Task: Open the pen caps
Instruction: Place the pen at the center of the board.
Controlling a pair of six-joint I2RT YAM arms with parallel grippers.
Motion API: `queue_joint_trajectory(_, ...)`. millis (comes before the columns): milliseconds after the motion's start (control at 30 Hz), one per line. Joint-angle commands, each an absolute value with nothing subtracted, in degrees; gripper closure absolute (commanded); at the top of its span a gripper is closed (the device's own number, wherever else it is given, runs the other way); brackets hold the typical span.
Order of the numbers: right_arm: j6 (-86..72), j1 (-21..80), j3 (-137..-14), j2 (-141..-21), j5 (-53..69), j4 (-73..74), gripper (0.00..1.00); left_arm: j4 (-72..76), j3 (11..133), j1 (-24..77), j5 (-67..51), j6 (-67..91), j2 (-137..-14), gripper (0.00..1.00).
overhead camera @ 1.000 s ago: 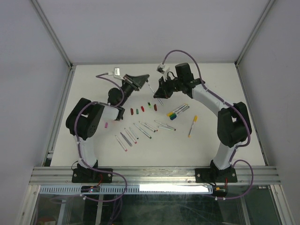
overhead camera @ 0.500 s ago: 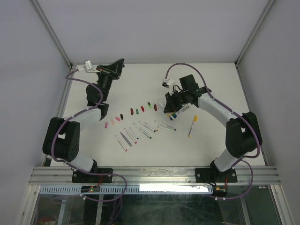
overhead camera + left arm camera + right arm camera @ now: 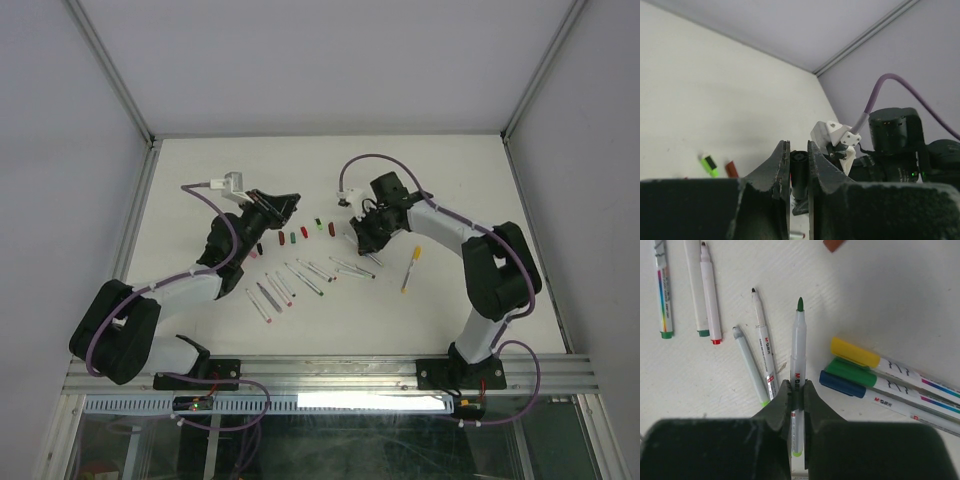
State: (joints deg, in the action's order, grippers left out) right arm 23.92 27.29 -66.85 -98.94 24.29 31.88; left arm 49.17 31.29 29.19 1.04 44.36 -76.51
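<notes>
Two grips clear only in wrist views: black cap (image 3: 799, 171), green-tipped pen (image 3: 799, 342).

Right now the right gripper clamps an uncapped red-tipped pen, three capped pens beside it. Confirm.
Not quite: the right wrist view shows the tip is green, not red. The right gripper is clamped on that uncapped pen, with three capped pens beside it.
</notes>
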Motion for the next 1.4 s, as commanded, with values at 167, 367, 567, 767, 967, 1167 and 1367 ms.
queue_joint_trajectory(167, 27.4, 29.7, -69.9, -103.4, 20.7, 36.1, 0.93, 47.3, 29.2, 29.4, 0.0, 46.6, -76.9, 1.00)
queue_joint_trajectory(367, 27.2, 30.4, -70.3, -104.8, 18.5, 36.4, 0.88, 47.3, 29.0, 29.4, 0.0, 46.9, -77.3, 1.00)
queue_joint_trajectory(567, 26.9, 30.6, -70.5, -105.4, 17.3, 36.4, 0.83, 47.4, 29.3, 29.8, -0.8, 48.0, -78.2, 1.00)
queue_joint_trajectory(767, 26.8, 30.6, -70.7, -104.8, 17.8, 36.7, 0.78, 48.9, 29.8, 31.1, -0.8, 48.5, -80.7, 1.00)
queue_joint_trajectory(967, 26.6, 30.6, -70.9, -103.7, 18.4, 36.8, 0.74, 48.4, 30.9, 32.0, -0.6, 49.2, -83.3, 1.00)
queue_joint_trajectory(1167, 26.4, 30.5, -71.6, -100.9, 20.4, 37.8, 0.71, 46.8, 31.8, 32.9, 0.6, 49.3, -83.9, 1.00)
queue_joint_trajectory(1367, 25.9, 27.9, -71.7, -96.6, 24.7, 37.8, 0.68, 42.6, 34.7, 34.8, 2.7, 49.8, -86.0, 1.00)
